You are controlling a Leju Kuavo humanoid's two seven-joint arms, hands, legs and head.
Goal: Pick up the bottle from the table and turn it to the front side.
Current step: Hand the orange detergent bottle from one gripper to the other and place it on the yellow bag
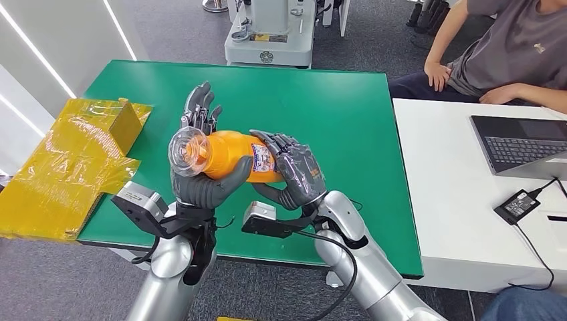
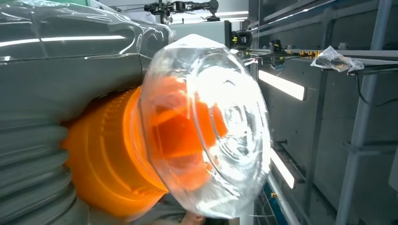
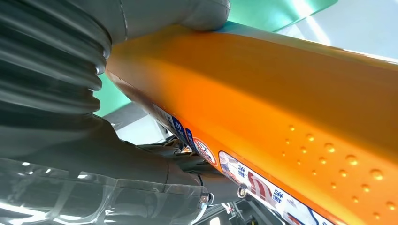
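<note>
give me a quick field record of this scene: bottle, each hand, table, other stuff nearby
bottle: orange bottle with clear cap, lying sideways, lifted above the table
left hand: left hand is open at the cap end
right hand: right hand grips the labelled body
table: green table
nearby: yellow wrapped box, laptop, seated person

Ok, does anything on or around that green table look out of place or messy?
Nothing spilled or damaged. The one untidy thing is the crumpled yellow wrapping hanging off the green table's left edge. The orange bottle lies sideways, held by the right hand.
</note>
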